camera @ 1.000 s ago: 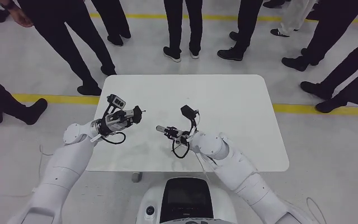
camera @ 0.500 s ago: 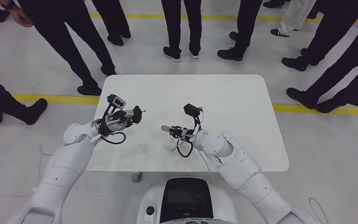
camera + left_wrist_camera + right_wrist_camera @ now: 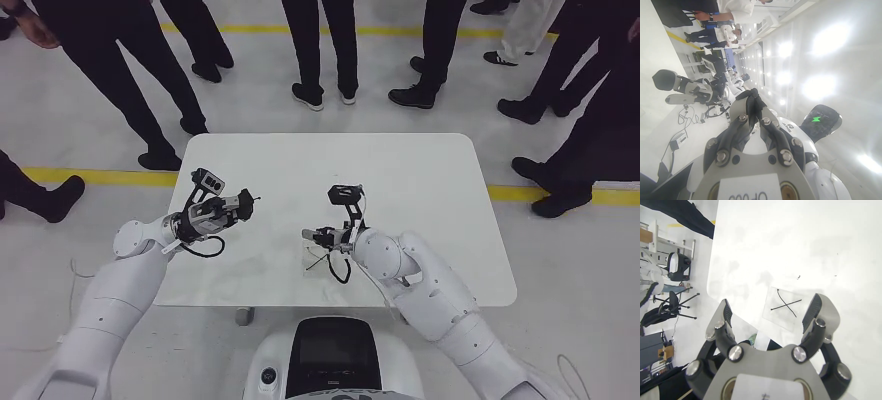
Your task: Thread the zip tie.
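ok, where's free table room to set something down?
Free on the table: the far strip along its far edge, and the right end past the right arm. Crowded: near-left middle, where the left end effector and right end effector hover, plus the clear sheet holding two crossed zip ties.

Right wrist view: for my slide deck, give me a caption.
Open right gripper faces two black zip ties lying crossed on a clear sheet on the white table.

The dark lump point(image 3: 753, 93) at the left gripper's point(image 3: 753, 99) closed tips is too blurred to name; from above, the right arm point(image 3: 430, 290) covers the table's point(image 3: 430, 190) edge at 5 o'clock, the left arm point(image 3: 140, 240) at 8
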You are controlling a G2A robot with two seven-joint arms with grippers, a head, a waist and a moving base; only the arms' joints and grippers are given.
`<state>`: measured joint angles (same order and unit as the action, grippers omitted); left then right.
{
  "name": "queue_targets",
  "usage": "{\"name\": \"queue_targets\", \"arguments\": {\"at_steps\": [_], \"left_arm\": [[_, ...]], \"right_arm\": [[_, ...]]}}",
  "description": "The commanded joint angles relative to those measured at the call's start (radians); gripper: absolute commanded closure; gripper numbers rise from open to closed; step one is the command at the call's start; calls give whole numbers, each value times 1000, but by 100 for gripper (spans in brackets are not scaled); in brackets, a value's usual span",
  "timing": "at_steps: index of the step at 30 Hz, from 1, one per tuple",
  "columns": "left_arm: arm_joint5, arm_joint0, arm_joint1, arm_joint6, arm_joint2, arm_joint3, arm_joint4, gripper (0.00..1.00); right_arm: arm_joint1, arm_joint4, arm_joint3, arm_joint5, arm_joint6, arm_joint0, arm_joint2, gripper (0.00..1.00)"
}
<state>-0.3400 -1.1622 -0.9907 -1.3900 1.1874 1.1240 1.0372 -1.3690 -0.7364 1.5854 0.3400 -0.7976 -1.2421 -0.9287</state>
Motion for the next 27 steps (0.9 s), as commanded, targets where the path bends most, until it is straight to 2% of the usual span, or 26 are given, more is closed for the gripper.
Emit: {"name": "queue_targets", "arguments": {"at_steps": [1,3,5,11,16,24,26,27], "left_arm": [[0,0,0,0,0,0,0,100],[0,0,0,0,0,0,0,100],[0,0,0,0,0,0,0,100],[0,0,0,0,0,0,0,100],[0,0,0,0,0,0,0,100],[0,0,0,0,0,0,0,100],[0,0,0,0,0,0,0,100],[0,0,0,0,0,0,0,100]], "right_arm": [[0,1,0,0,-1,0,0,0],[1,-19,-3,-3,7,-1,5,0],[2,-98,-3,0,-12,13,37,0],[-17,-269,-32,0,-172,105,115,0],[-53,-344,-89,-2,-341,188,210,0],[-55,-348,-95,-3,-354,195,217,0],[-55,-434,-111,-10,-331,193,248,0],[-60,-463,-114,-24,-357,199,277,0]]}}
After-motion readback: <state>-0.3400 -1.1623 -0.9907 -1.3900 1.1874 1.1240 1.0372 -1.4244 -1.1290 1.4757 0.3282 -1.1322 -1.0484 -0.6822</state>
